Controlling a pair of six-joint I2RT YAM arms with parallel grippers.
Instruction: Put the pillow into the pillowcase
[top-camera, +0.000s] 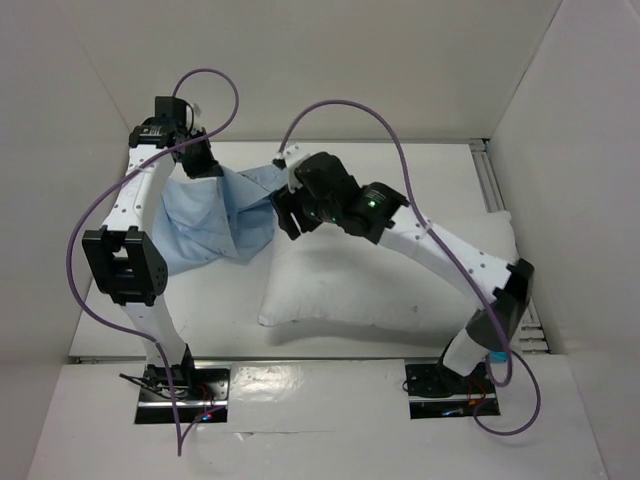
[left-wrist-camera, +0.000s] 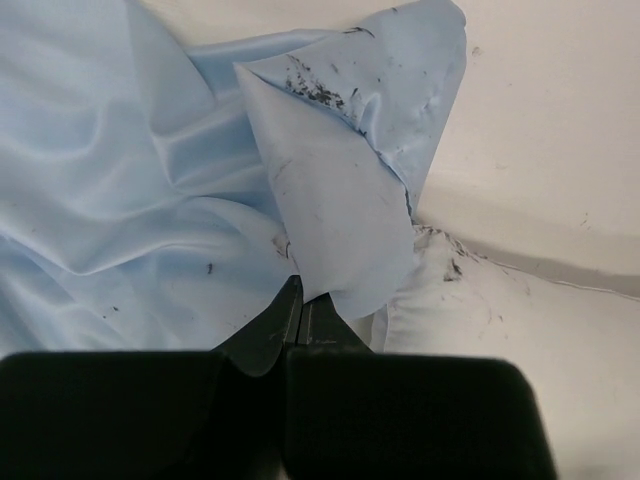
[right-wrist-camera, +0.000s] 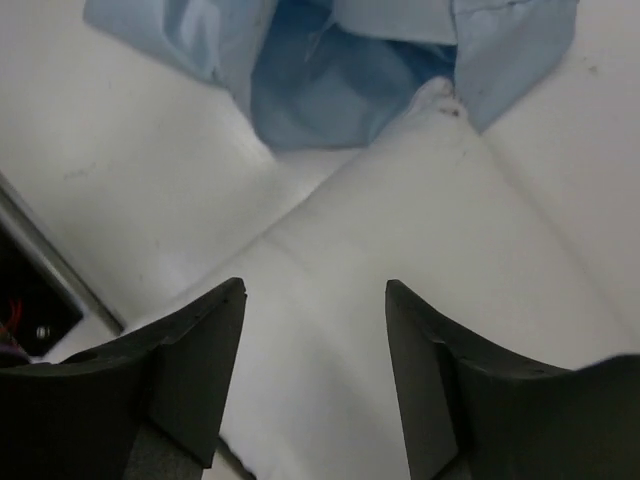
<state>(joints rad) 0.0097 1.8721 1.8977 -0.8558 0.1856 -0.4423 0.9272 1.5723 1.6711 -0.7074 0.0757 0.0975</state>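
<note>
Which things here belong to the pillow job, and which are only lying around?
Belong to the job: pillow; pillowcase, pinched in the shut left gripper; open right gripper above the pillow.
Not part of it: purple cables; metal rail at the right edge of the table.

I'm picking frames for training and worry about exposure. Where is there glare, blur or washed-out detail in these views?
Top external: even, soft light; glare only on the glossy board along the near edge. Left wrist: pillowcase sharp with a sheen, left gripper a featureless dark mass. Right wrist: pillow nearly washed out, right gripper dark and slightly soft.
</note>
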